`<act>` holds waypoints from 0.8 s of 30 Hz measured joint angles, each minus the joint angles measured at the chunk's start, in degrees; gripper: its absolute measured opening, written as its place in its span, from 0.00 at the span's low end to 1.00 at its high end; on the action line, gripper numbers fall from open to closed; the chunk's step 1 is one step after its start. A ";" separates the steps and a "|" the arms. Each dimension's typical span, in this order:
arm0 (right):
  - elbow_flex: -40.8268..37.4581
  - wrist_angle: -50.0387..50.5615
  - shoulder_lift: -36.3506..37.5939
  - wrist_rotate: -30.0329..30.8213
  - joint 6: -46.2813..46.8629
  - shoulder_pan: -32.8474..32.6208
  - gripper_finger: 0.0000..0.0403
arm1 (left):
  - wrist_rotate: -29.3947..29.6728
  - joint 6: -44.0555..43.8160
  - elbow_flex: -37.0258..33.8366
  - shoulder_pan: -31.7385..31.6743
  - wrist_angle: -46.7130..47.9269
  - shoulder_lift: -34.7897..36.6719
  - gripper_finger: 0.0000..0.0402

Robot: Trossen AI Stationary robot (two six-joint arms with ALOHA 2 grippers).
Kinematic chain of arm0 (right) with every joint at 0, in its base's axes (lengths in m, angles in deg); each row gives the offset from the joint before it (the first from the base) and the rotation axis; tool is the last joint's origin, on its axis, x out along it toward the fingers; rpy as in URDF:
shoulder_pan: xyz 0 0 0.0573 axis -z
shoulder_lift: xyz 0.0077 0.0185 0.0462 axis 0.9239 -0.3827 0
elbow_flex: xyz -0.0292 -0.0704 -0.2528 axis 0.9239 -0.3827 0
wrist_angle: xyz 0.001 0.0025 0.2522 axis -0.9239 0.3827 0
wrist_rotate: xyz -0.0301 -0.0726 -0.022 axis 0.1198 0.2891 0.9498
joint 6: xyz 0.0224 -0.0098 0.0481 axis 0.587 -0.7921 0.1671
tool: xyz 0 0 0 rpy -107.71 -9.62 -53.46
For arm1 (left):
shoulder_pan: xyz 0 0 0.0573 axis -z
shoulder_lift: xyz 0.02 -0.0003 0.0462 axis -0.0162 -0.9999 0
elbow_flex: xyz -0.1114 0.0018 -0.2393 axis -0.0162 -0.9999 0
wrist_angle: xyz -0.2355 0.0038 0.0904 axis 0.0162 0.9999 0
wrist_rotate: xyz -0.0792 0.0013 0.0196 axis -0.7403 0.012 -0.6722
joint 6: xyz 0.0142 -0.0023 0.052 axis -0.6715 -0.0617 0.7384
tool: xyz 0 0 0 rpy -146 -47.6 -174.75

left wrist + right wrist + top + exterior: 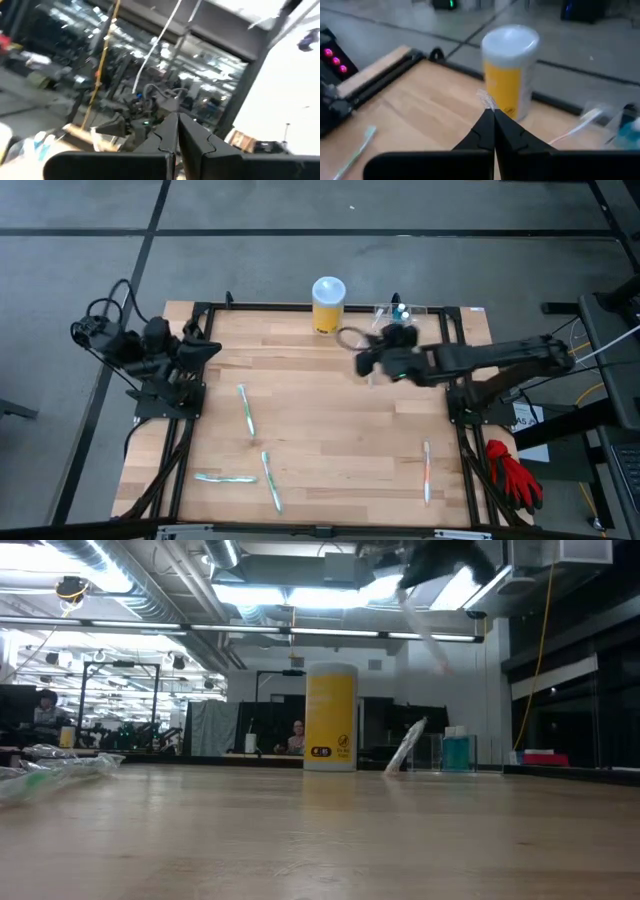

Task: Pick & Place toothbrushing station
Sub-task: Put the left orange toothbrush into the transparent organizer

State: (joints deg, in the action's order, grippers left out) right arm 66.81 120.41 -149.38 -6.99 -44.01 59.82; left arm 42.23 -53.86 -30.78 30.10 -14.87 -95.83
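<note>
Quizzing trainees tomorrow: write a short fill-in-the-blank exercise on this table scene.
1. The canister has a yellow body and a ____ lid.
2. The right gripper holds a ____.
3. The left gripper waits by the table's ____ edge.
4. The clear holder stands at the table's ____ edge.

Missing: white; toothbrush; left; far

Nothing here can be read. The yellow canister (330, 718), centre of the low view, carries a small dark mark and some pale lines of print on its front, all too small to make out.
</note>
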 joint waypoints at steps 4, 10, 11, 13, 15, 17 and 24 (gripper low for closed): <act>-6.34 -0.58 10.49 8.06 -0.21 0.08 0.00 | -0.04 2.39 0.02 -0.02 -1.51 1.22 0.02; -14.30 -1.25 25.13 21.81 -2.37 0.09 0.00 | 1.41 3.06 0.02 -0.02 -1.42 1.62 0.02; -15.34 -1.29 26.78 23.64 -3.33 0.11 0.00 | 1.69 3.06 0.02 -0.02 -1.39 1.62 0.02; -17.24 -1.25 29.67 25.49 -4.58 0.79 0.00 | 2.64 3.05 0.02 -0.02 -1.41 1.62 0.02; -18.35 -1.29 31.51 26.51 -6.57 2.70 0.00 | 3.94 2.79 0.02 -0.02 -1.41 1.62 0.02; -19.20 -1.39 32.52 26.65 -7.85 5.36 0.00 | 5.18 2.76 0.02 -0.02 -1.44 1.62 0.02; -24.91 -17.41 32.62 14.23 -21.72 18.60 0.00 | 7.42 2.61 0.02 -0.02 -1.57 1.60 0.02</act>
State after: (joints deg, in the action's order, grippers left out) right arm 41.90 103.00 -116.76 7.24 -65.73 78.42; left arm 49.65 -51.26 -30.76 30.08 -16.45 -94.22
